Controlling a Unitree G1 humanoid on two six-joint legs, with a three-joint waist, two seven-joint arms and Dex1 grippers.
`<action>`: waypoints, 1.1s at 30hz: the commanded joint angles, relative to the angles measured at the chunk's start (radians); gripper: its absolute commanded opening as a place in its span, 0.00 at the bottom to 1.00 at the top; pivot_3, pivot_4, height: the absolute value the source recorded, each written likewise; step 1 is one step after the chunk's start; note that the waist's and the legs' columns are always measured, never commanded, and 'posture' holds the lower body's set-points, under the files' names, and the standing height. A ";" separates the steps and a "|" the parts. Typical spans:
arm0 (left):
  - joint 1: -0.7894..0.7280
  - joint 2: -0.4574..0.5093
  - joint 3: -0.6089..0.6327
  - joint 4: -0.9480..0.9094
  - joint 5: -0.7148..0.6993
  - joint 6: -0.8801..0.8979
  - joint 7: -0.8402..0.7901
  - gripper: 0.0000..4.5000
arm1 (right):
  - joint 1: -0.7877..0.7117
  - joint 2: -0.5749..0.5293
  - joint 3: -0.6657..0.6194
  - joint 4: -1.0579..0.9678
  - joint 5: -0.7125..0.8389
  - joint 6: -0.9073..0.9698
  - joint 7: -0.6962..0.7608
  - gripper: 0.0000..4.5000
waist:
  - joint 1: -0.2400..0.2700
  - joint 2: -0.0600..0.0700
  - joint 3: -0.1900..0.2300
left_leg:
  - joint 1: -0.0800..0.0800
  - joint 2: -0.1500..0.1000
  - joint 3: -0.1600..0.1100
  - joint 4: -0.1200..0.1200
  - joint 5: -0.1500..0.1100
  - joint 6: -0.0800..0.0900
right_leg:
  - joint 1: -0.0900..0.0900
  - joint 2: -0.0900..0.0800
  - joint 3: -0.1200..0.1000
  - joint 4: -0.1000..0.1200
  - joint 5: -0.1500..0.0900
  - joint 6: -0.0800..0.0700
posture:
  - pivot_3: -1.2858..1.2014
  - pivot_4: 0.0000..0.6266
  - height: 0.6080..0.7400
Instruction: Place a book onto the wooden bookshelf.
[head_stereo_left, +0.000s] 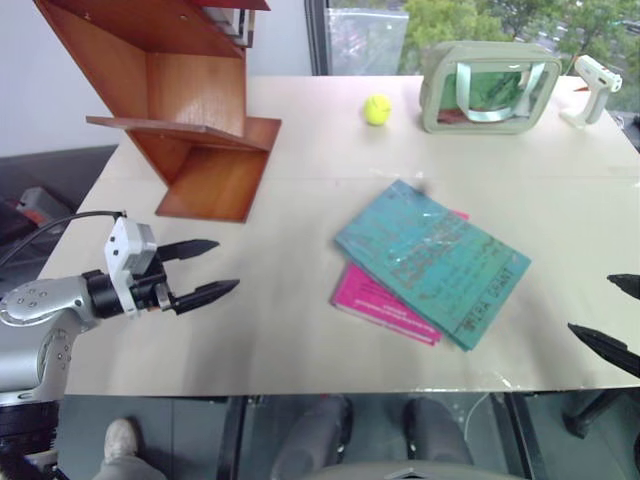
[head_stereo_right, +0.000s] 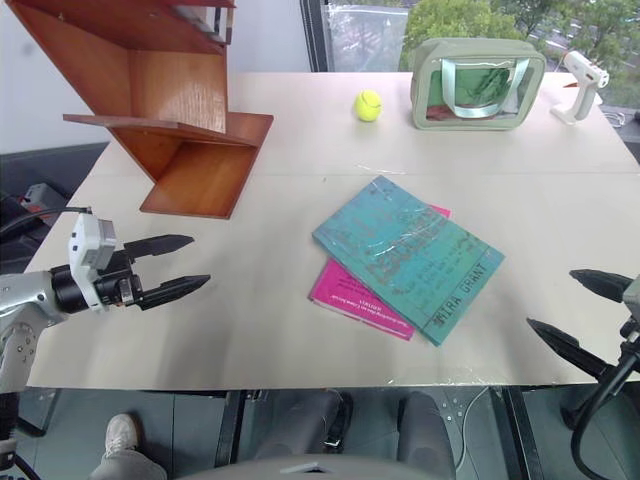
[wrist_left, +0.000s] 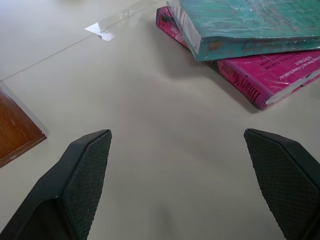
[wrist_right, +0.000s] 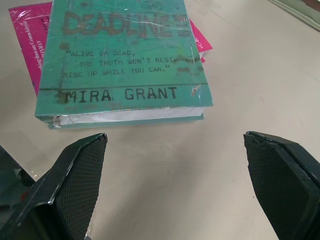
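While the teal book (head_stereo_left: 432, 262) lies flat atop a pink book (head_stereo_left: 378, 299) at the tabletop (head_stereo_left: 300, 330) centre, I see the wooden bookshelf (head_stereo_left: 190, 120) at ten o'clock. Left gripper (head_stereo_left: 208, 270) at eight o'clock and right gripper (head_stereo_right: 572, 313) at four o'clock: fingers released, empty.

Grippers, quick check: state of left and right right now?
Left gripper: open, holding nothing, short of the book.
Right gripper: open, holding nothing.
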 joint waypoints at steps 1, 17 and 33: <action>-0.019 -0.002 0.013 -0.034 -0.020 0.002 0.003 0.99 | -0.016 -0.024 0.008 0.002 -0.018 0.014 -0.012 1.00 | 0.000 0.000 0.000 | 0.000 0.000 0.000 0.000 0.000 0.000 | 0.000 0.000 0.000 0.000 0.000 0.000 | 0.52 0.24 0.97; -0.088 -0.074 -0.076 -0.181 -0.110 0.078 -0.012 1.00 | -0.214 -0.043 0.482 0.078 -0.170 0.051 -0.153 0.11 | -0.003 0.000 0.000 | 0.000 -0.001 0.000 0.000 0.001 0.000 | 0.000 -0.001 0.000 0.000 0.000 0.000 | 0.52 0.24 0.97; -0.051 -0.109 -0.106 -0.206 -0.116 0.131 0.038 1.00 | -0.502 0.102 0.874 0.091 -0.226 -0.020 -0.190 0.00 | -0.003 0.000 0.000 | 0.000 -0.001 0.000 0.000 0.001 0.001 | 0.000 0.000 0.000 0.000 0.000 0.000 | 0.52 0.24 0.97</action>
